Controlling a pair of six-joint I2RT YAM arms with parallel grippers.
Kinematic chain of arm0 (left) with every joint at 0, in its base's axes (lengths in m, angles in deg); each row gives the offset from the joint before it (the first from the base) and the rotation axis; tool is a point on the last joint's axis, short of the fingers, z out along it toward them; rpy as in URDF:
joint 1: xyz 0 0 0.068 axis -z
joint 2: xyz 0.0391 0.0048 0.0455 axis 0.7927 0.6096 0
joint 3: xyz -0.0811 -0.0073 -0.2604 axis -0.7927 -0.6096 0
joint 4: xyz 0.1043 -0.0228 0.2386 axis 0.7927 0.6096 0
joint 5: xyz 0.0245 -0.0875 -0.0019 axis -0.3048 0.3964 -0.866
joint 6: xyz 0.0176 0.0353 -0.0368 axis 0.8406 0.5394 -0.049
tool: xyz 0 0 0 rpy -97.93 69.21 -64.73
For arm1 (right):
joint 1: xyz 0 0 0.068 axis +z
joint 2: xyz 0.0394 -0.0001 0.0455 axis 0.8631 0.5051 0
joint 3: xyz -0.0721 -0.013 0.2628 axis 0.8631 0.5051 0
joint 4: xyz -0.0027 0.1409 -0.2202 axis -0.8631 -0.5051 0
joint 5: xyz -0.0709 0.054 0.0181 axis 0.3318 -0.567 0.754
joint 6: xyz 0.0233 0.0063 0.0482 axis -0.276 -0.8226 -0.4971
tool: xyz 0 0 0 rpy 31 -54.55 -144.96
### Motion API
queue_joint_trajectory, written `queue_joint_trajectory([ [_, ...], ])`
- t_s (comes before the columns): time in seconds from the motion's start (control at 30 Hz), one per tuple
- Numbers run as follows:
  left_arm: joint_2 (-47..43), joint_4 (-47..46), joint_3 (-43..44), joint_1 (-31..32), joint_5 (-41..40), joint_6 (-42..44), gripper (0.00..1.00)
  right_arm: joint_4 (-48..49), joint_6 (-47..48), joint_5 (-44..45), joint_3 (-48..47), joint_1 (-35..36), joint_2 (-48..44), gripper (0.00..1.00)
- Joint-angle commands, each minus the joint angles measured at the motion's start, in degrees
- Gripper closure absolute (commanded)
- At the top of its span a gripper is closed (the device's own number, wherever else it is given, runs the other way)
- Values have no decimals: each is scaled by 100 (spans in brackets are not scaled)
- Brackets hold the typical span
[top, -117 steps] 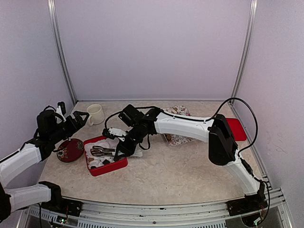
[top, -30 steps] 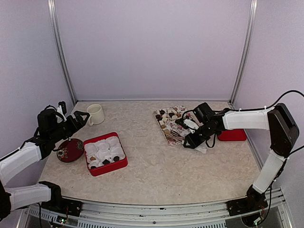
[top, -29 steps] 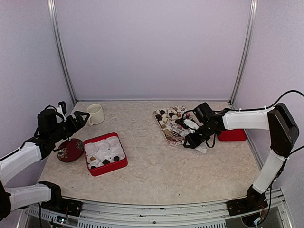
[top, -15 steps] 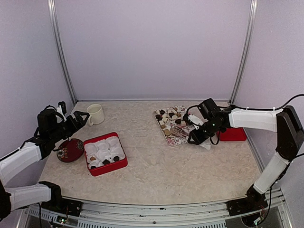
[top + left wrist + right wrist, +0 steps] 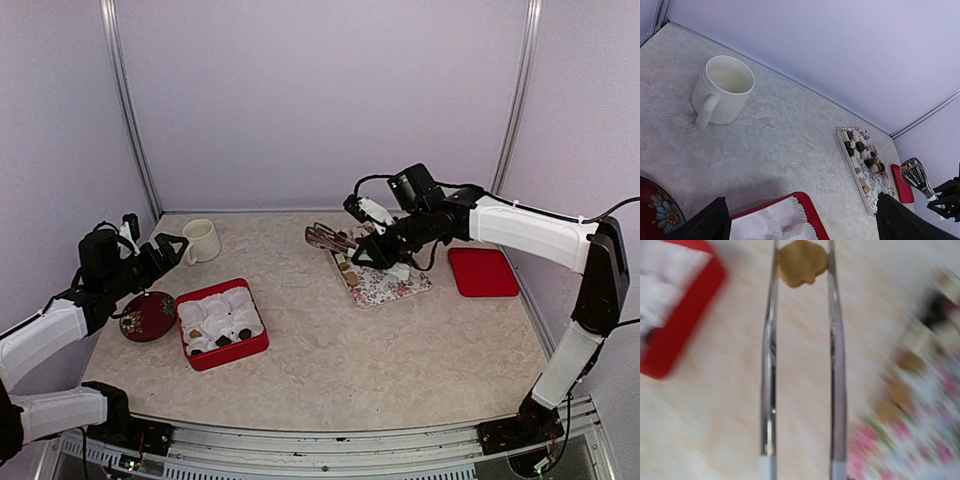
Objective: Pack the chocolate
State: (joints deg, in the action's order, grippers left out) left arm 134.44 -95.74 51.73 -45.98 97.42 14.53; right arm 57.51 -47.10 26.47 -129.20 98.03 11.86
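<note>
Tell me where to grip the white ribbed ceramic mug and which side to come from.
Likely pinch the rim of the white ribbed ceramic mug from above, one finger inside, one outside: it stands upright, mouth open and empty. Its loop handle, facing the open left gripper, is a narrower alternative.

lab enclosure: blank walls (image 5: 320,100), metal rails (image 5: 128,110)

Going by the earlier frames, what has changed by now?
The right gripper, shut on the tongs, went from the red box to the floral tray, then lifted and swung left. The tongs now pinch a tan chocolate. The left gripper, mug, dark red dish, box and red lid stayed put.
</note>
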Motion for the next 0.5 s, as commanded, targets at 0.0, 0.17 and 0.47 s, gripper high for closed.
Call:
queue_joint_trajectory([
  [0.0,-16,-56,107,-41,-29,23,1,-20,70,-362,-743,676,670,72],
  [0.17,-42,-14,116,-39,-54,49,1,-23,156,-390,-1569,1361,1406,72],
  [0.47,-52,-29,161,-49,-32,44,1,-86,129,-610,-2637,1991,2585,72],
])
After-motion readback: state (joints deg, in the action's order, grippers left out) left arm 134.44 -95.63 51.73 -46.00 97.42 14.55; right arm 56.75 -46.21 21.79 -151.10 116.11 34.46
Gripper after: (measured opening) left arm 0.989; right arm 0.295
